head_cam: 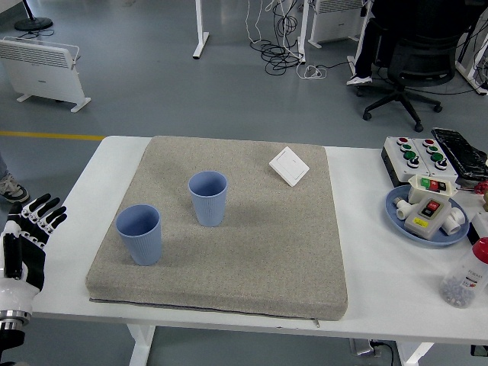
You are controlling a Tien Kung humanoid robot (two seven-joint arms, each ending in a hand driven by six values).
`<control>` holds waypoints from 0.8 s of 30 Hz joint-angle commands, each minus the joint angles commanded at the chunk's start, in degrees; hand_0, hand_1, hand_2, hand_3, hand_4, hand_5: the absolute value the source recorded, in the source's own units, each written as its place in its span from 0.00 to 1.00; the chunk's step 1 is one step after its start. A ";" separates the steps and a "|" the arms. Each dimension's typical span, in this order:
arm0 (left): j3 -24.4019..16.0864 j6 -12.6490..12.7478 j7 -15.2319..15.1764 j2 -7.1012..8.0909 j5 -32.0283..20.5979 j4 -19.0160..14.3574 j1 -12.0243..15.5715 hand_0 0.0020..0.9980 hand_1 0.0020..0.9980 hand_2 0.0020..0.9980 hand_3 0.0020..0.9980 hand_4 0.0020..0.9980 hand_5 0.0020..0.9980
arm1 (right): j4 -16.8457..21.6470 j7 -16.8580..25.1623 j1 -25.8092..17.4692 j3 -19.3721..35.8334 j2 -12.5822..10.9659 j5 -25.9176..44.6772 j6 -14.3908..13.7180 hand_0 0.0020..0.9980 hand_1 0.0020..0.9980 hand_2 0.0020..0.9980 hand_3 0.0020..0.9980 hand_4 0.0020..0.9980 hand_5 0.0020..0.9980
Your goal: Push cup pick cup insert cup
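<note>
Two blue cups stand upright on a grey mat (252, 252) that covers most of the white table (396, 290). The nearer cup (139, 234) sits close to the mat's front-left corner; the farther cup (208, 198) stands a little behind it and to its right, toward the middle of the mat's left half. They are near each other but apart, both mouths up and empty as far as I can see.

The robot's left hand (27, 244) hangs off the table's left edge, near the front corner, its black and white fingers (47, 212) loosely extended and holding nothing. It touches neither cup.

A white switch plate (289, 166) lies flat near the mat's far-right corner. Off the mat, along the table's right edge, a blue plate (398, 216) carries small button boxes, a white button box (415, 155) with green and red buttons sits behind it, and a clear bottle (465, 276) with a red cap stands toward the front-right corner.
</note>
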 joint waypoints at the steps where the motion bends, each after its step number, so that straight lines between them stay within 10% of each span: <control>1: 0.64 0.48 -0.70 0.22 1.10 -0.12 0.61 0.48 0.52 0.50 0.53 0.59 1.00 | 0.00 -0.01 -0.02 0.00 -0.01 -0.05 0.00 0.69 0.59 0.61 0.55 0.11 0.48; 13: 11.09 1.11 -3.66 2.04 11.24 2.51 5.06 0.48 0.51 0.50 0.51 0.60 1.00 | 0.00 -0.18 -0.39 -0.24 -0.26 -0.35 0.00 0.69 0.59 0.61 0.55 0.11 0.48; 24: 15.49 0.60 -2.19 1.55 12.82 3.84 2.03 0.62 0.53 0.50 0.50 0.61 1.00 | 0.00 -0.13 -0.50 -0.34 -0.27 -0.10 0.06 0.69 0.59 0.61 0.55 0.11 0.48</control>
